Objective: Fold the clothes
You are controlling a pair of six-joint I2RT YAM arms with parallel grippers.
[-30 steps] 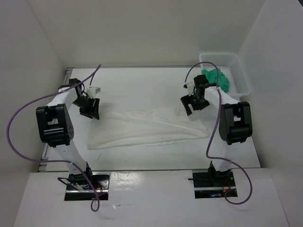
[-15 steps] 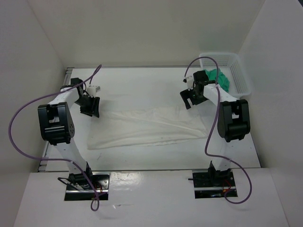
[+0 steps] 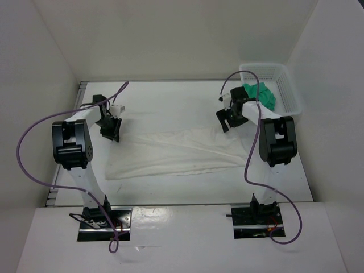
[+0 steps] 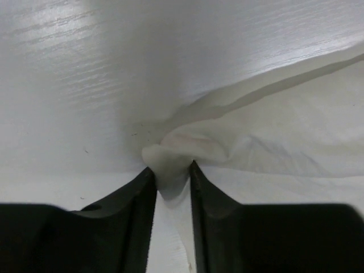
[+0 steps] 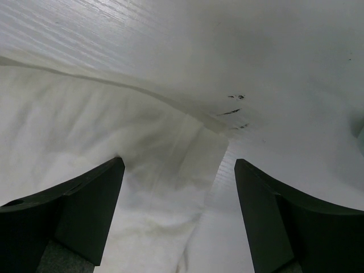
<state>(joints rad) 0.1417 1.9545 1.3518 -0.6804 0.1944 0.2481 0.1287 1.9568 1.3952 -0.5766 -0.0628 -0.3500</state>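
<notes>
The clothes lie as a long, flat, wrinkled white strip across the middle of the table. My left gripper is low at the strip's far left corner. In the left wrist view its black fingers pinch a bunched-up corner of the clothes between their tips. My right gripper hangs over the far right corner. In the right wrist view it stands wide open, with the corner of the clothes lying flat between the spread fingers, untouched.
A white mesh basket stands at the far right corner of the table with a bright green cloth in it, just behind the right arm. White walls close in the table on the left, right and far sides.
The left jaws have narrowed onto the fabric corner, and that arm has shifted slightly. The right gripper has shifted only slightly, staying over the strip's far right corner.
</notes>
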